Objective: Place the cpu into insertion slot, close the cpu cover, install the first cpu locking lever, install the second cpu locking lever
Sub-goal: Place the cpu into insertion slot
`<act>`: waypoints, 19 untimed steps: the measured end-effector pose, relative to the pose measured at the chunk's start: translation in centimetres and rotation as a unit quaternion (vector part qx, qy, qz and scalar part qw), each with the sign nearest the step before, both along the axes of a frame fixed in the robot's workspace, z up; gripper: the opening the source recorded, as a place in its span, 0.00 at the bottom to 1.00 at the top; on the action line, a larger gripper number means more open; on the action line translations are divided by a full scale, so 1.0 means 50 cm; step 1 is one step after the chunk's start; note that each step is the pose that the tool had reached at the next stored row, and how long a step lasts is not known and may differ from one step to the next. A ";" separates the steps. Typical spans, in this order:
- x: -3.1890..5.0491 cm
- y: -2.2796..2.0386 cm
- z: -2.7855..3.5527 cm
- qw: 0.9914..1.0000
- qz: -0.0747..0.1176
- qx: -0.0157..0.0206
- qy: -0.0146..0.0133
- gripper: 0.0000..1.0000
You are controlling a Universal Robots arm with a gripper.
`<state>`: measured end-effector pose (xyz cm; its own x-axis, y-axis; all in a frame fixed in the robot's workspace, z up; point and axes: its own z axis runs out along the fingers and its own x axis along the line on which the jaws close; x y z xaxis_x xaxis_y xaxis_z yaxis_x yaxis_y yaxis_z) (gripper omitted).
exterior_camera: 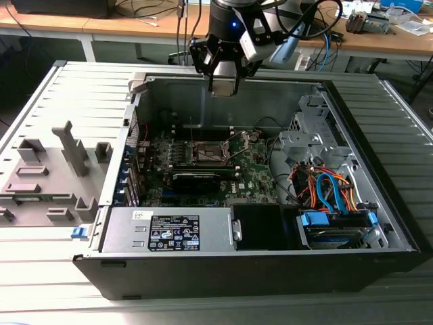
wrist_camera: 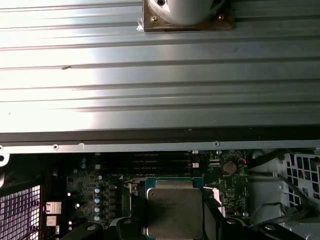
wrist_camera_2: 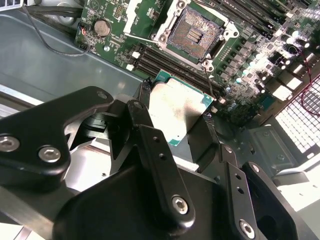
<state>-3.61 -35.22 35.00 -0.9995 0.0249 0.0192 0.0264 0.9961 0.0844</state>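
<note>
Hovering above the computer case (exterior_camera: 237, 271), pincer (exterior_camera: 223, 88) clenched on the cpu (wrist_camera_2: 176, 106), insertion slot (wrist_camera_2: 192, 35) uncovered.

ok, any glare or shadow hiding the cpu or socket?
First wrist view: hard glare washes out the ribbed grey metal surface; the silver square cpu is evenly lit. Second wrist view: the perforated vent grille is blown white, the silver-rimmed square insertion slot is clear. Exterior view: that slot sits in case shadow.
</note>
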 end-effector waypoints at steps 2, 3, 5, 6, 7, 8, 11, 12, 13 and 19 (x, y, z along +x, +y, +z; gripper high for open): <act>0.000 0.0000 0.000 1.000 0.000 0.000 0.000 0.55; 0.000 0.0000 -0.001 1.000 0.000 0.000 0.000 0.55; 0.000 -0.0001 -0.002 1.000 0.000 0.000 0.000 0.55; 0.000 -0.0001 -0.003 1.000 0.000 0.000 0.000 0.55; 0.000 -0.0001 -0.004 1.000 0.000 0.000 0.000 0.55; 0.000 -0.0002 -0.004 1.000 0.000 0.000 0.000 0.55; 0.000 -0.0002 -0.005 1.000 0.000 0.000 0.000 0.55; 0.000 -0.0002 -0.005 1.000 0.000 0.000 0.000 0.55; 0.000 -0.0003 -0.006 1.000 0.000 0.000 0.000 0.55; 0.000 -0.0005 -0.013 1.000 0.000 0.000 0.000 0.55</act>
<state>-3.61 -35.25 34.32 -0.9995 0.0249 0.0192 0.0264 0.9961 0.0837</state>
